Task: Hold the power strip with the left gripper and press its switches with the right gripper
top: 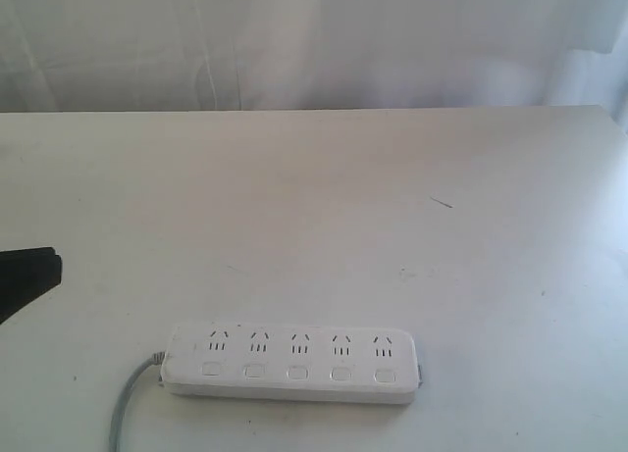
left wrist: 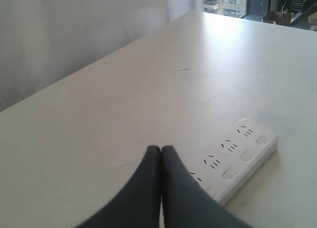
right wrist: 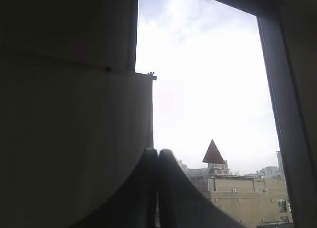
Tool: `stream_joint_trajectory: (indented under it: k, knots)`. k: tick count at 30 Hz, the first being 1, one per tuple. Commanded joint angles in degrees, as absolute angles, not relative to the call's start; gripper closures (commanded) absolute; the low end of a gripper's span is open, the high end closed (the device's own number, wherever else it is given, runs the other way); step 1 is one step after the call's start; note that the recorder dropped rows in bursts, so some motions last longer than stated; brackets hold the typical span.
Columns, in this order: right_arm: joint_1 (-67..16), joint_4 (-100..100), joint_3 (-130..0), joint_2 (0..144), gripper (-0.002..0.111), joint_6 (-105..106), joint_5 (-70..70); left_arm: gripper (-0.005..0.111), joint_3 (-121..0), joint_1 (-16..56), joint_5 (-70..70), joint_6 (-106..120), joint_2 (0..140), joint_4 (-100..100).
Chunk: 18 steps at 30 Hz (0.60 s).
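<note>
The white power strip (top: 290, 363) lies flat near the table's front edge, its row of switches (top: 297, 372) on the near side and its grey cord (top: 125, 410) leaving its left end. My left gripper (left wrist: 161, 149) is shut and empty, hovering over the table to the left of the strip (left wrist: 237, 159); only a black tip of it (top: 29, 276) shows at the exterior view's left edge. My right gripper (right wrist: 158, 152) is shut on nothing, raised and facing a window. It does not appear in the exterior view.
The white table (top: 324, 207) carries a small dark mark (top: 441, 202) at mid right. A pale curtain (top: 294, 40) hangs behind the table's far edge. In the right wrist view a window with buildings (right wrist: 233, 183) outside shows.
</note>
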<state>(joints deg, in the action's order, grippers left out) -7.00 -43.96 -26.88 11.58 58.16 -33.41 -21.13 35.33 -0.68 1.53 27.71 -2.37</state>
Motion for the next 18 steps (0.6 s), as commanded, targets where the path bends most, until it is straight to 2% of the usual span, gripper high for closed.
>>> stream_joint_trajectory:
  k: [1, 6, 11, 18]
  knots:
    - [-6.8, -44.0, -26.7, 11.8, 0.108, 58.7, -27.8, 0.107, -20.7, 35.5, -1.2, 0.9, 27.3, -1.5]
    - [-6.8, -30.6, -26.0, 11.2, 0.108, 58.7, -11.3, 0.107, -20.7, 35.5, -1.2, 1.3, 27.3, -1.6]
    - [-6.3, -24.8, -23.1, 8.8, 0.108, 58.7, -18.4, 0.107, -20.7, 35.5, -1.2, 1.4, 27.3, -1.8]
    - [-2.8, -11.5, -14.6, 3.2, 0.108, 58.7, -13.0, 0.107, -20.7, 35.5, -1.2, 1.4, 27.3, -1.8]
